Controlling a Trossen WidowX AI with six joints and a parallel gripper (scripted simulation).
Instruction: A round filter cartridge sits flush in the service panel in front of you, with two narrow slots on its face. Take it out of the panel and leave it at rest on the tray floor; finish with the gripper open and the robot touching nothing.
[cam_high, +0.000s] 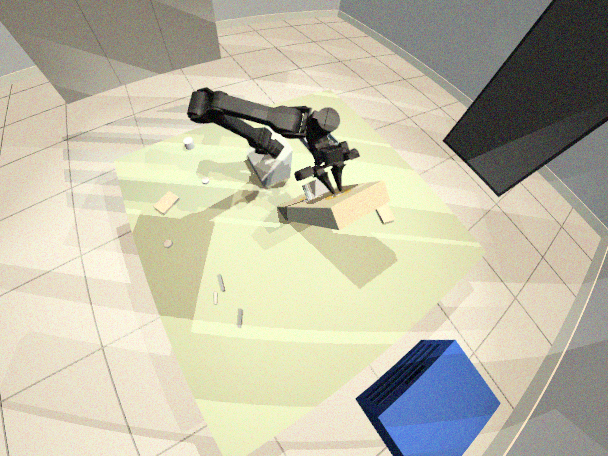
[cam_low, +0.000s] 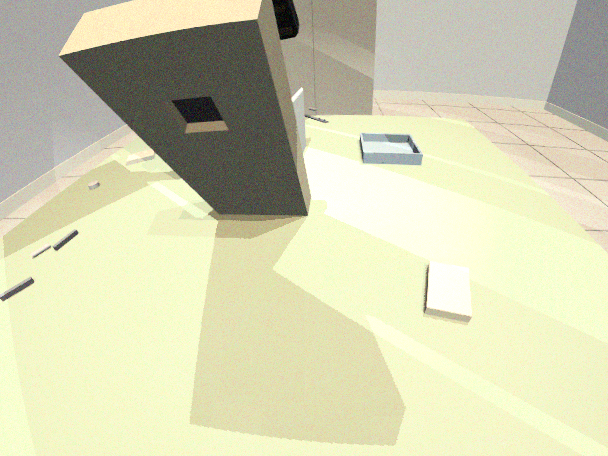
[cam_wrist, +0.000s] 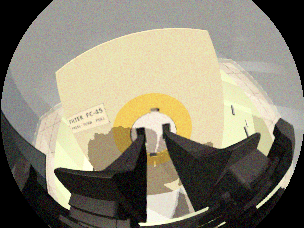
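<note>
Found the round cartridge (cam_wrist: 153, 120) seated in the slanted service panel (cam_high: 365, 200) (cam_low: 200, 165) (cam_wrist: 150, 60), with a smooth off-white disc for a face, grey shadow across part of it. Saw a flat, matte yellow ring (cam_high: 347, 192) (cam_wrist: 183, 122) around that face, with small dark notches above and below.

Noted the gripper (cam_high: 337, 193) (cam_wrist: 154, 137) set narrow, a gap left between its black, tapering fingers, with the tips over the places of the two slots on the disc. Could not tell how deep the tips reached, or whether touching.

Made out fine, sandy grain on the panel's pale tan front, plus a small printed label (cam_wrist: 87, 117) beside the ring. Saw a thick slab from behind, dark grey at the back, with a squarish opening (cam_low: 200, 111) cut into it. Spotted the shallow, blue-grey tray (cam_low: 391, 158) apart from the panel on the pale green mat (cam_high: 275, 310) (cam_low: 450, 225) (cam_wrist: 240, 105), rectangular with low straight walls. Nearer, saw a flat cream block (cam_low: 448, 290) with crisp edges.
</note>
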